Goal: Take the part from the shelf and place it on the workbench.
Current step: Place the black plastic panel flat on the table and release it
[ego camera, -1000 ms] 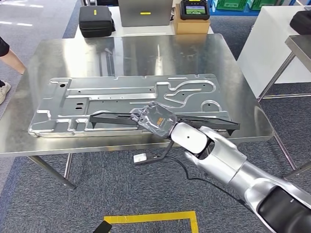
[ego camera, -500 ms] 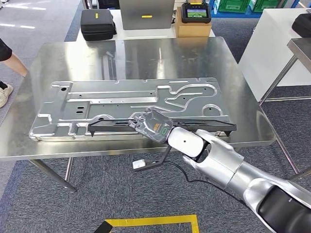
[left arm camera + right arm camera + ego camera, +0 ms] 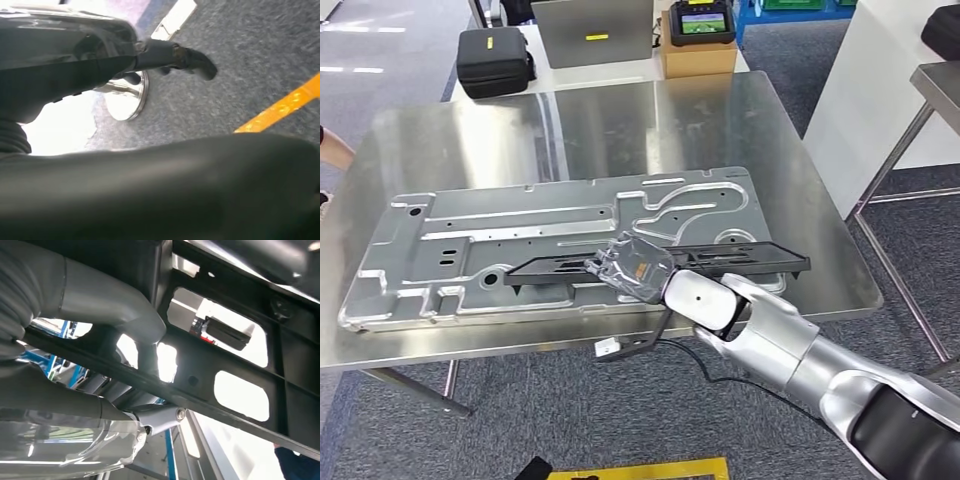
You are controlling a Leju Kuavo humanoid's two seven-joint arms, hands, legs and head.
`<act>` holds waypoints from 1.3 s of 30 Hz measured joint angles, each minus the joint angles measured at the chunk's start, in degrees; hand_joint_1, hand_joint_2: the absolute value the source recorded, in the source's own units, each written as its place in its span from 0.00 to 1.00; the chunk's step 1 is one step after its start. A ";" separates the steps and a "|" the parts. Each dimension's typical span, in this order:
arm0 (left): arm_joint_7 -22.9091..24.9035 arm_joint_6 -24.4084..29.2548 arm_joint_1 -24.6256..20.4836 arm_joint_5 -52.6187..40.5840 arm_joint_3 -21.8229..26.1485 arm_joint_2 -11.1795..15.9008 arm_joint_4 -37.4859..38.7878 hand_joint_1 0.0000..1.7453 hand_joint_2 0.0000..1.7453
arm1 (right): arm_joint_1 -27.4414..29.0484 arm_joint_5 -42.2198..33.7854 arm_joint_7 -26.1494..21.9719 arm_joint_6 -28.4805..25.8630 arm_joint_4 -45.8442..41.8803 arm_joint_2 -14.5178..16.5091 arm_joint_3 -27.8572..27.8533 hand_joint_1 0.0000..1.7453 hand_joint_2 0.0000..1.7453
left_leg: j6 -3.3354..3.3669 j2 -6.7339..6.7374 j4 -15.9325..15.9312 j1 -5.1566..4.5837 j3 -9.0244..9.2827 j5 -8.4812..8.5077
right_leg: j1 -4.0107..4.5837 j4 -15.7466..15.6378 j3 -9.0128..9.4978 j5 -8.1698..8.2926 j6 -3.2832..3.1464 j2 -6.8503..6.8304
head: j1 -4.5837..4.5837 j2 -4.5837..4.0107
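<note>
The part (image 3: 746, 257) is a long, flat black frame with cut-outs. My right hand (image 3: 637, 265) grips it near its middle and holds it level, just above the near edge of the steel workbench (image 3: 622, 120). It hangs lengthwise over the front strip of a large machined metal plate (image 3: 509, 215) lying on the bench. In the right wrist view the grey thumb (image 3: 109, 307) and fingers wrap a bar of the black part (image 3: 241, 355). My left hand (image 3: 188, 57) hangs over the carpet with a dark finger stretched out and nothing in it.
Behind the bench stand a black case (image 3: 492, 60), a silver laptop (image 3: 592, 30) and a cardboard box with a screen device (image 3: 697, 45). A white table (image 3: 878, 90) is at the right. A cable with a white plug (image 3: 610, 347) hangs from my right wrist, and yellow tape (image 3: 644, 468) lies on the floor. A person's arm (image 3: 331, 148) is at the far left.
The whole view has shifted, with the bench now sitting lower and further left. My right hand still grips the part, now slightly farther in over the plate's front edge.
</note>
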 joint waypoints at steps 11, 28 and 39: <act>0.02 -0.01 -0.04 0.11 0.00 0.02 0.00 0.00 1.00 | -0.01 -0.90 0.05 -0.51 0.13 -0.28 0.13 1.00 1.00 | 3.71 -0.70 -14.46 -1.13 5.07 9.66 | 0.35 6.78 1.61 -3.04 2.36 0.45 | 0.19 0.00; 0.41 0.69 -0.17 0.16 0.05 -0.01 0.03 0.00 1.00 | 1.25 -5.08 -0.92 -1.86 1.19 -0.80 0.04 1.00 1.00 | 0.27 -0.64 -5.10 -0.01 6.25 0.17 | 0.18 -0.39 -5.48 5.43 -0.71 -0.43 | 0.25 0.00; 0.09 1.45 -0.17 0.38 0.09 -0.05 0.04 0.00 1.00 | 1.28 -5.33 -1.03 -1.45 2.09 -0.80 0.02 1.00 1.00 | -0.07 -0.07 -15.10 0.83 8.27 7.17 | -0.47 -0.44 -4.10 3.97 1.03 -0.39 | 0.25 0.00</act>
